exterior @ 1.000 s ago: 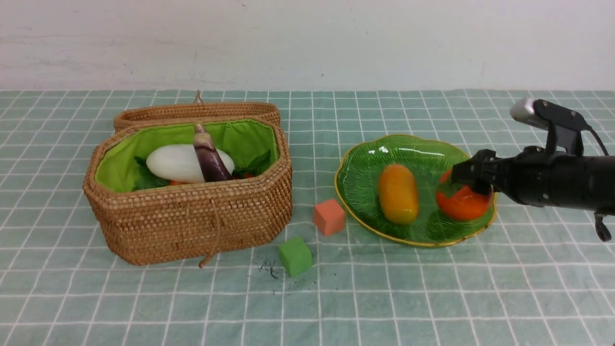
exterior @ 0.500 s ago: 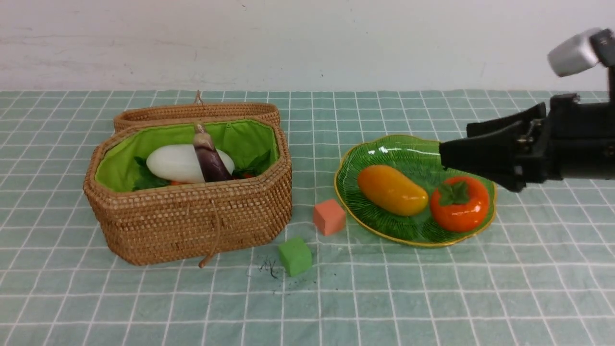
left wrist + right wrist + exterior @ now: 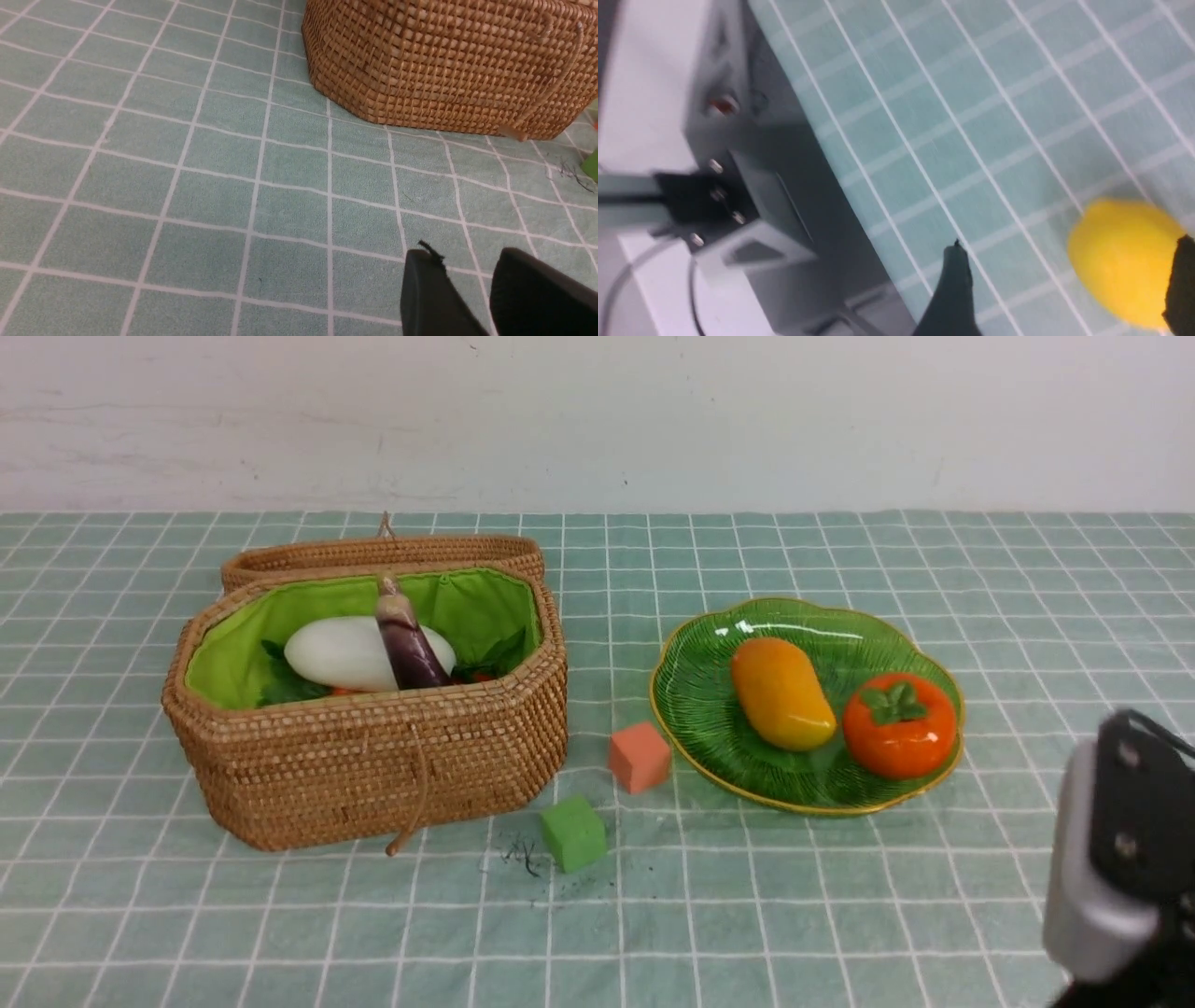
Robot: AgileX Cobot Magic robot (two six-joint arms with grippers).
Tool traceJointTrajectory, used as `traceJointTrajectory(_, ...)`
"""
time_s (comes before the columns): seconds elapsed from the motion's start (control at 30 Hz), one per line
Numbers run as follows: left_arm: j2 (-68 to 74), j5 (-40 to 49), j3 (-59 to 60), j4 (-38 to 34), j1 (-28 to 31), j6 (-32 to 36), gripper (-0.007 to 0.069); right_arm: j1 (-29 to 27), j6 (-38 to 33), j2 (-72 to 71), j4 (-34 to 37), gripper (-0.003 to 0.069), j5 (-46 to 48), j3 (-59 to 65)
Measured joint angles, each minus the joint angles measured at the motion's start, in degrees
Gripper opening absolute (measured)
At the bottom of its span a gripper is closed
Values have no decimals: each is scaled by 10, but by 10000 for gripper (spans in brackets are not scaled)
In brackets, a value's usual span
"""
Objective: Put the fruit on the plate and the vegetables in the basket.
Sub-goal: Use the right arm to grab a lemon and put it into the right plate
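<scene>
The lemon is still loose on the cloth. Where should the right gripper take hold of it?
Across its narrow middle, I'd say. The lemon is a smooth oval lying on its side on the cloth, so the ends would slip. The right gripper is open with one finger on each side of it; coming down from above looks best.

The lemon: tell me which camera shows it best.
The right wrist view. The lemon lies there on the checked cloth, between the open tips of the right claw, though the picture is blurred. The front view and the left wrist view show none of it.
</scene>
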Motion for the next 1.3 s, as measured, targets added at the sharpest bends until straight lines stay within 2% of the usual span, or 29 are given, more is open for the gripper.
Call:
traceJointTrajectory(0.03,0,0,0,0,0,0,204,25,32,-17,-60,559,1,22)
traceJointTrajectory(0.17,0,0,0,0,0,0,208,71,43,-40,-121,570,-35,77)
traceJointTrajectory(0.27,0,0,0,0,0,0,212,110,23,-44,-183,619,-131,133)
traceJointTrajectory(0.47,0,0,0,0,0,0,218,130,19,0,-279,670,-255,186)
traceJointTrajectory(0.63,0,0,0,0,0,0,220,120,61,75,-296,671,-323,187)
traceJointTrajectory(0.77,0,0,0,0,0,0,221,120,65,158,-297,664,-353,187)
traceJointTrajectory(0.83,0,0,0,0,0,0,222,120,66,183,-301,654,-353,185)
traceJointTrajectory(0.93,0,0,0,0,0,0,227,120,70,218,-307,602,-331,165)
traceJointTrajectory(1.13,0,0,0,0,0,0,237,120,71,216,-284,602,-263,111)
traceJointTrajectory(1.3,0,0,0,0,0,0,237,120,74,190,-250,602,-291,9)
